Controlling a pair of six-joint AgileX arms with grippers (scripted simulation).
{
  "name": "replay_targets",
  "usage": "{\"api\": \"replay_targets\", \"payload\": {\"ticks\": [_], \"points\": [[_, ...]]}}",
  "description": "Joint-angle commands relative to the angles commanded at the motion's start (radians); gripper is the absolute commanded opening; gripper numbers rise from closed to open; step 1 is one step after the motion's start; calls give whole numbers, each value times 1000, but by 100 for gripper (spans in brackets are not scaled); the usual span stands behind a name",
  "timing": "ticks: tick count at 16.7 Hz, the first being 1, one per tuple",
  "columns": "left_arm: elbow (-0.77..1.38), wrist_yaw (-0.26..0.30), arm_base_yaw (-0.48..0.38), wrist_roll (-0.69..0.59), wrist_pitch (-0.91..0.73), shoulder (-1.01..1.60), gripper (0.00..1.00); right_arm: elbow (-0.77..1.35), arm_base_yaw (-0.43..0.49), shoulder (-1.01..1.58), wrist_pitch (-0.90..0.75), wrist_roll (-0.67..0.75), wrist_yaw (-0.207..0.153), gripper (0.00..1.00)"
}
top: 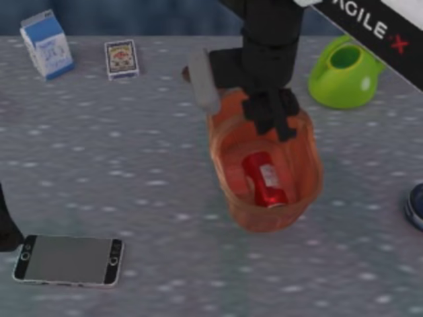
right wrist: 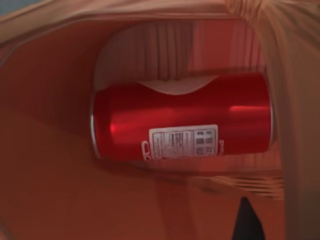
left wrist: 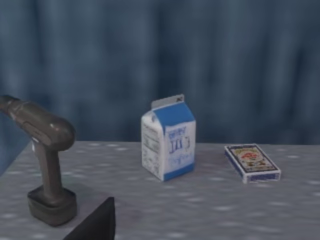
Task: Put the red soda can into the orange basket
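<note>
Red can [top: 266,179] lies on its side inside the basket [top: 310,188], so the placing looks done. Right gripper [top: 269,113] hangs above the basket's far end, holding nothing; whether its fingers are apart I cannot tell. Left arm [top: 8,228] sits parked at the table's left edge.

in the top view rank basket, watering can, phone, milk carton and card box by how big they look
1. orange basket
2. green watering can and phone, too alike to rank
3. milk carton
4. card box
</note>
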Motion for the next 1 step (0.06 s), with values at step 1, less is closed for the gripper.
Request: {"api": "replay_targets", "payload": {"ticks": [1], "points": [[0,0,0,0,0,0,100,7,-1,-2,-7,-1,0,0]]}}
